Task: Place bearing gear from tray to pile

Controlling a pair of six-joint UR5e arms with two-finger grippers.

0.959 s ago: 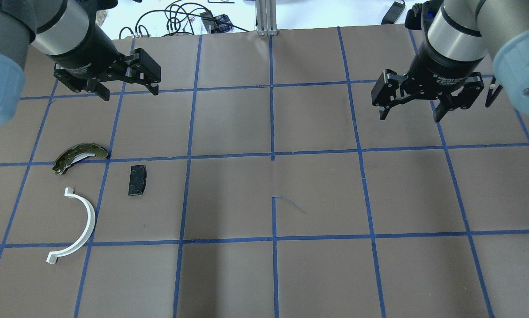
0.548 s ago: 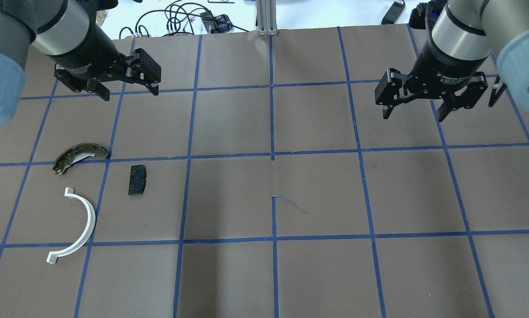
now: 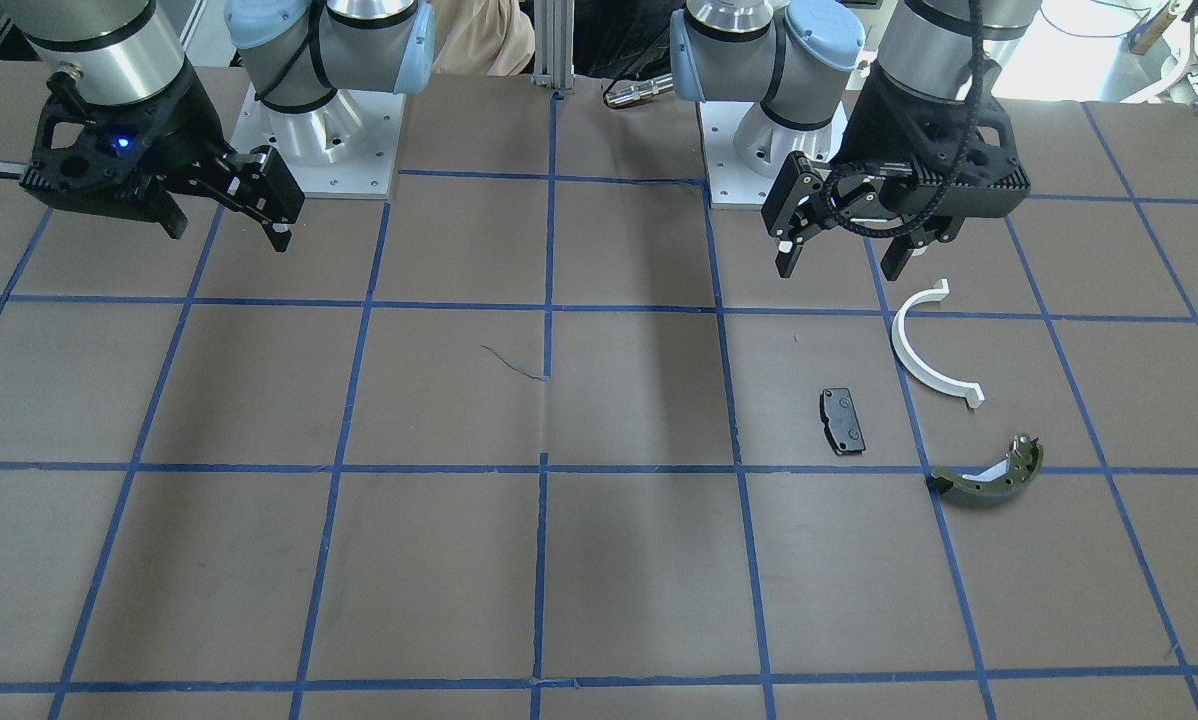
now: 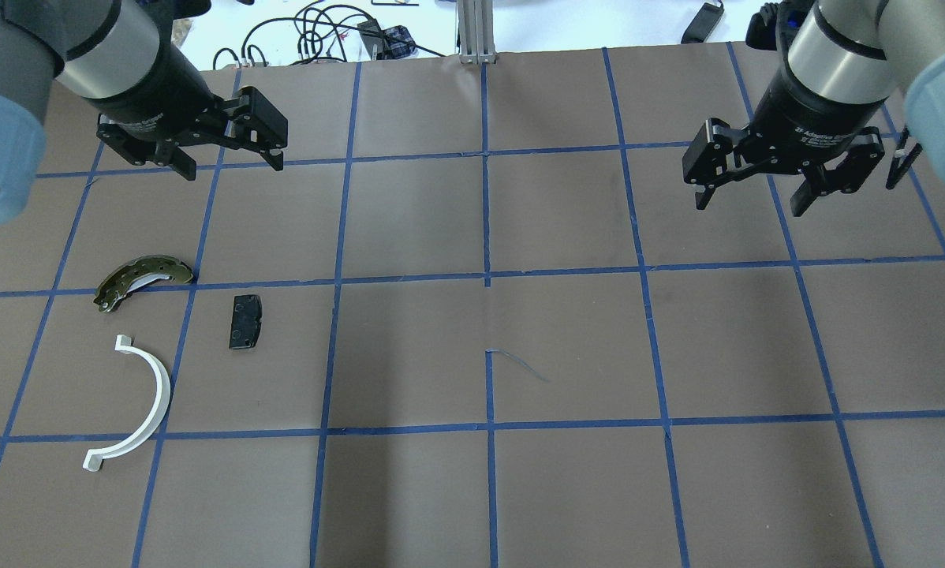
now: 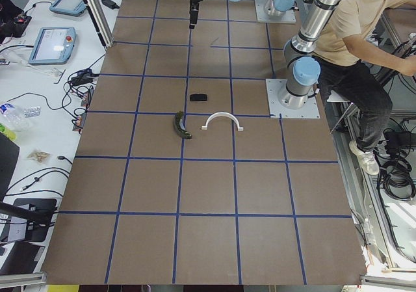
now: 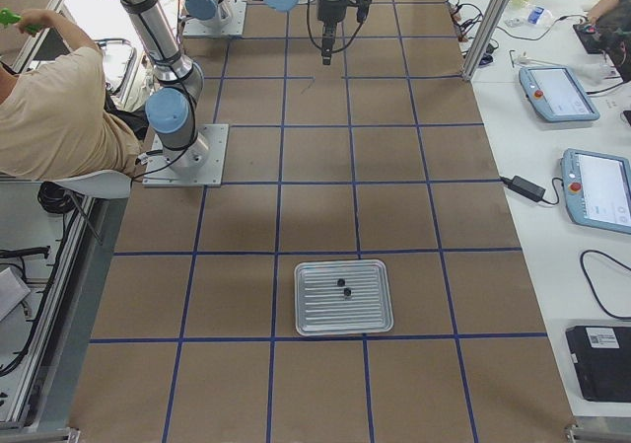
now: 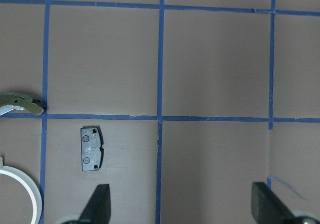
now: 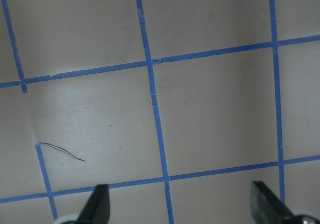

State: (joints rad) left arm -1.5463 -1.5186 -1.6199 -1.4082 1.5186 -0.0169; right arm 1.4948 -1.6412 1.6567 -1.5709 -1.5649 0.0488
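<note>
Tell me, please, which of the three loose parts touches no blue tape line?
The small black pad; the white half-ring and brake shoe each overlap tape.

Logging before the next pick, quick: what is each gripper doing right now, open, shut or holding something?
Left black two-finger gripper: open, holding nothing.
Right black two-finger gripper: open, holding nothing.
</note>
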